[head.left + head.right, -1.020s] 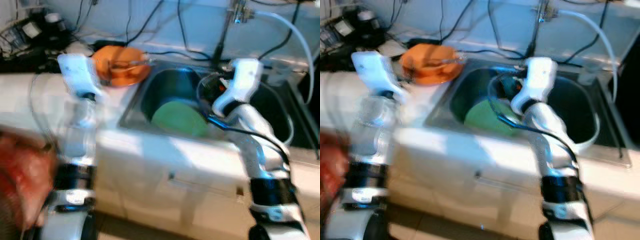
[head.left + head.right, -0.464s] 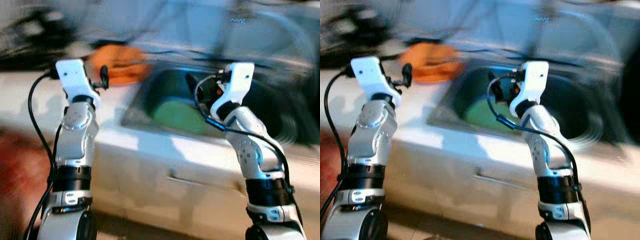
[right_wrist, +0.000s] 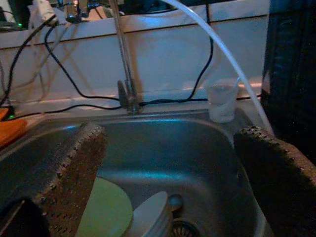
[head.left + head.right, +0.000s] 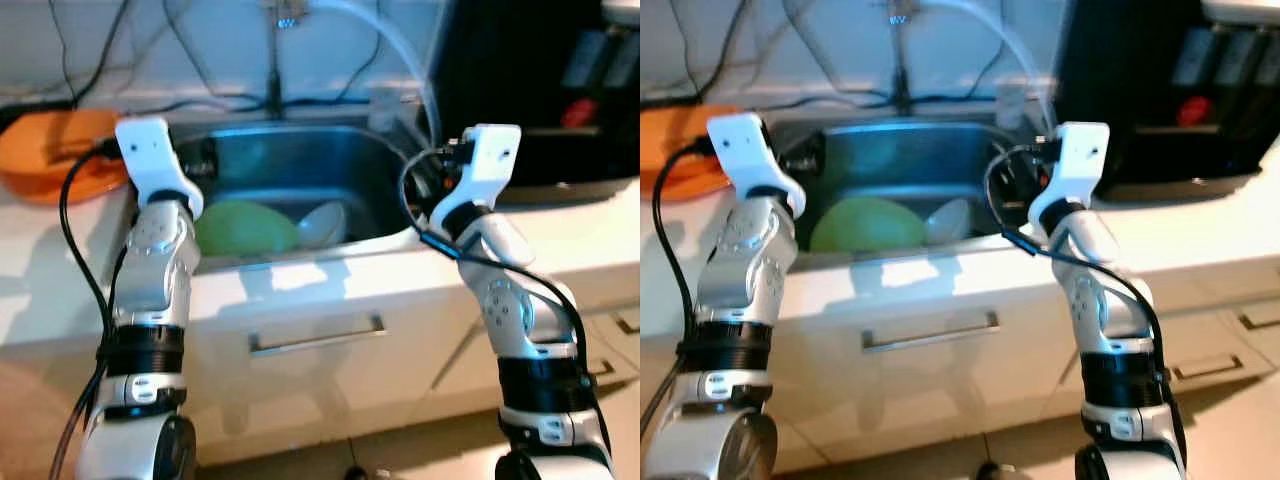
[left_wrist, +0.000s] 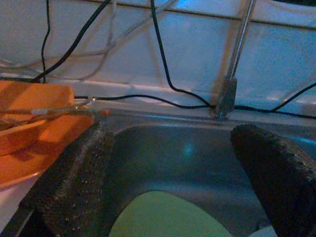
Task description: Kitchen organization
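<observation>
A steel sink [image 4: 300, 168] lies in the counter right before me. In it rest a green plate [image 4: 245, 228] and, beside it, white dishes [image 4: 322, 224] leaning near the drain [image 3: 183, 229]. My left gripper [image 4: 196, 162] is raised at the sink's left rim, open and holding nothing; its fingers [image 5: 74, 177] stand wide apart over the basin. My right gripper [image 4: 428, 182] hovers at the sink's right rim, also open and holding nothing, and looks across the basin at the green plate [image 3: 106, 212].
An orange tray [image 4: 55, 150] sits on the counter left of the sink. A faucet [image 4: 283, 30] and a white hose [image 4: 400, 45] rise behind it, with a small plastic cup [image 3: 221, 102] nearby. A black appliance [image 4: 540, 90] stands at the right. A drawer handle [image 4: 315, 337] is below.
The camera has swung to the right, so the sink now sits centred and sharp. Both arms stay raised in much the same pose. The red blur at the left has left the picture.
</observation>
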{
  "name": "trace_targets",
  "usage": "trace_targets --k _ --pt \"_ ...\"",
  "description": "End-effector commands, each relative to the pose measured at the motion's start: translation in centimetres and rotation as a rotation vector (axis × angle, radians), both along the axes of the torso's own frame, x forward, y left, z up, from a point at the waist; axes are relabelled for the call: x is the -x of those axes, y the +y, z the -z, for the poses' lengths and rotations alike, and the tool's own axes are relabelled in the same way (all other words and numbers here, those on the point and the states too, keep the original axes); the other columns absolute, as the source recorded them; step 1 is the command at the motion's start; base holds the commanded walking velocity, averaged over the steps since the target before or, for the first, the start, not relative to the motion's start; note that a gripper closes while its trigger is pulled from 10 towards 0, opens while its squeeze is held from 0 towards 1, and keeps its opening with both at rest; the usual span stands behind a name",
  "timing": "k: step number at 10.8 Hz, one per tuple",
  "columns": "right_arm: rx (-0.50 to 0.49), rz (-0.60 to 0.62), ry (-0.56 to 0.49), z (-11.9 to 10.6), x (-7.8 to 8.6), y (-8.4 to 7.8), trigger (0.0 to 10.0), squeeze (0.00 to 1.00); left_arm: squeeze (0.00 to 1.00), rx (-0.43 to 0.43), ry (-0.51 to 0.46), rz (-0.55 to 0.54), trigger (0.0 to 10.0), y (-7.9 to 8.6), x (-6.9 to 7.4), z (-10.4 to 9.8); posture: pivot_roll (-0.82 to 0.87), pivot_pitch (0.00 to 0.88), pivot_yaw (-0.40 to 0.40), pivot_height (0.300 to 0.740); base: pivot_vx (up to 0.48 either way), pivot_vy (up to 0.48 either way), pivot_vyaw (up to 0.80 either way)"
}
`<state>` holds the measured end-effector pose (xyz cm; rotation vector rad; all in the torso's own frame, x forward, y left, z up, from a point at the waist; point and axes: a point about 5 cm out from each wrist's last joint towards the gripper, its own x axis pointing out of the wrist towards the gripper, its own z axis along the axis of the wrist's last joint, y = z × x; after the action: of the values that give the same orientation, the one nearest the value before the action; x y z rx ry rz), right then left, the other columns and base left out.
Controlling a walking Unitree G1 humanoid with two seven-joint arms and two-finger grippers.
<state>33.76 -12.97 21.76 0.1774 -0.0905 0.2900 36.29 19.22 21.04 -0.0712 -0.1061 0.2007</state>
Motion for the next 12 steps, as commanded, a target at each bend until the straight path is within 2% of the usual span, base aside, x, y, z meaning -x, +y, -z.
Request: trace_targets --k 1,2,4,5,7,9,12 --pt "0.001 0.0 -0.006 -0.2 0.3 -0.2 10.0 0.0 0.0 0.012 0.004 -0.062 10.0 1.0 -0.1 -0.4 -0.06 0.04 -0.014 0.74 0.0 0.0 0.0" --pt "0.002 0.0 -0.006 -0.3 0.4 -0.4 10.0 0.0 0.0 0.048 0.037 -0.116 10.0 1.9 -0.2 0.0 -0.06 0.048 -0.015 0.74 0.0 0.0 0.0" --pt "0.011 0.003 -0.003 -0.2 0.5 -0.6 10.0 0.0 0.0 0.065 0.045 -0.148 10.0 2.5 -0.1 0.1 -0.06 0.054 -0.016 0.74 0.0 0.0 0.0" --pt "0.043 -0.019 -0.012 -0.2 0.6 -0.3 10.0 0.0 0.0 0.066 0.039 -0.173 10.0 2.9 -0.1 -0.2 -0.06 0.058 -0.013 0.74 0.0 0.0 0.8" --pt "0.038 -0.024 -0.005 0.0 0.7 -0.1 10.0 0.0 0.0 0.07 0.037 -0.197 10.0 3.3 -0.1 -0.4 -0.06 0.059 -0.01 0.74 0.0 0.0 0.8" --pt "0.032 -0.017 0.001 0.1 0.6 -0.2 10.0 0.0 0.0 0.062 0.033 -0.199 10.0 3.5 -0.2 -0.6 -0.06 0.057 -0.01 0.74 0.0 0.0 0.75" --pt "0.019 -0.009 -0.003 -0.1 0.6 -0.4 10.0 0.0 0.0 0.104 0.041 -0.182 10.0 4.1 -0.4 -1.1 -0.06 0.055 -0.011 0.74 0.0 0.0 0.0"
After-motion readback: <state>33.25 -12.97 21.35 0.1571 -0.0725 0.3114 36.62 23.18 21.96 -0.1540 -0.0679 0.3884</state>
